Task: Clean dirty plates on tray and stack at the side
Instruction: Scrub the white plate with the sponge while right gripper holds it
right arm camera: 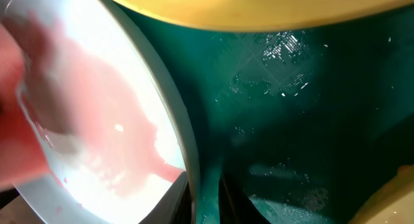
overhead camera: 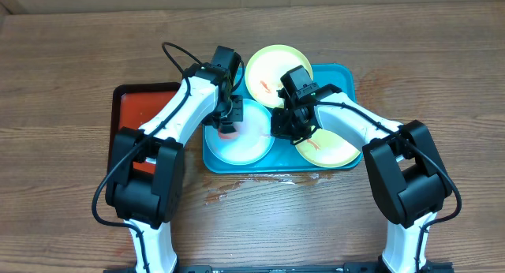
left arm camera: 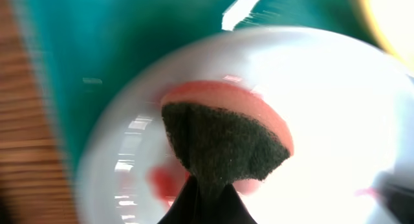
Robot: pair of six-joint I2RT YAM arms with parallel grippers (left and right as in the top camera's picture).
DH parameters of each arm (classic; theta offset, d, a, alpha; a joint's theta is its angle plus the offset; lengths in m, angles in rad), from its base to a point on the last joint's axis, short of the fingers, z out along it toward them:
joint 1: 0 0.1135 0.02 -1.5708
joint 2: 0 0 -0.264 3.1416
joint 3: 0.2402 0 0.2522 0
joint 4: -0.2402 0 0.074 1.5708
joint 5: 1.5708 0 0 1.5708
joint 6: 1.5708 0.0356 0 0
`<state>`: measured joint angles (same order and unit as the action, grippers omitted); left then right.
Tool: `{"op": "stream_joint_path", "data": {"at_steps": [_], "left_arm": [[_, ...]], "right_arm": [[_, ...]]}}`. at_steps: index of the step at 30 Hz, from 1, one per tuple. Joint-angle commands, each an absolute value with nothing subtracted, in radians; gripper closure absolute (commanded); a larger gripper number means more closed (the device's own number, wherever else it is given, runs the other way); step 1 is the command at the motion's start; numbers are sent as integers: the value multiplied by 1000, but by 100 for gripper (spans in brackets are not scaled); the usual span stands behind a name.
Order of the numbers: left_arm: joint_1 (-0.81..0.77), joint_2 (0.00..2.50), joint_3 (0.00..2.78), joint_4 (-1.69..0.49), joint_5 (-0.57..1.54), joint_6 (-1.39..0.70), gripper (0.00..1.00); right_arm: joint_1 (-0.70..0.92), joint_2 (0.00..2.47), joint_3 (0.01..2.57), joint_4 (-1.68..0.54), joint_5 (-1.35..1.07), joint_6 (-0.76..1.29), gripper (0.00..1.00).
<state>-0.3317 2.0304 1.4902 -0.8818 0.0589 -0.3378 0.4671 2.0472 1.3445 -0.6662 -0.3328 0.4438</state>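
Left gripper (overhead camera: 229,119) clamped on pink sponge with dark scouring pad (left arm camera: 226,136), pressed on round light blue plastic plate (overhead camera: 245,147), near-left in turquoise rectangular plastic tray (overhead camera: 339,72). Right gripper (right arm camera: 206,199) pinches plate's right rim. Scrub flat across red smear (left arm camera: 162,182); brace rim firmly.

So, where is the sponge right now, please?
Held by the left gripper, the sponge rests on the light blue plate, at the left end of the turquoise tray in the overhead view.
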Motion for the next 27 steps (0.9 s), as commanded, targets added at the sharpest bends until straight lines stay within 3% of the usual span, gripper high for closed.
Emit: {"op": "stream_joint_path", "data": {"at_steps": [1, 6, 17, 27], "left_arm": [[-335, 2042, 1444, -858, 208, -340, 96], [-331, 2042, 1350, -785, 101, -341, 96], [-271, 2042, 1306, -777, -357, -361, 96], [-267, 2038, 1426, -835, -397, -375, 96]], "right_arm": [[466, 2056, 1348, -670, -303, 442, 84], [466, 2056, 1348, -675, -303, 442, 84], [466, 2056, 1348, -685, -288, 442, 84], [466, 2056, 1348, -682, -288, 442, 84]]}}
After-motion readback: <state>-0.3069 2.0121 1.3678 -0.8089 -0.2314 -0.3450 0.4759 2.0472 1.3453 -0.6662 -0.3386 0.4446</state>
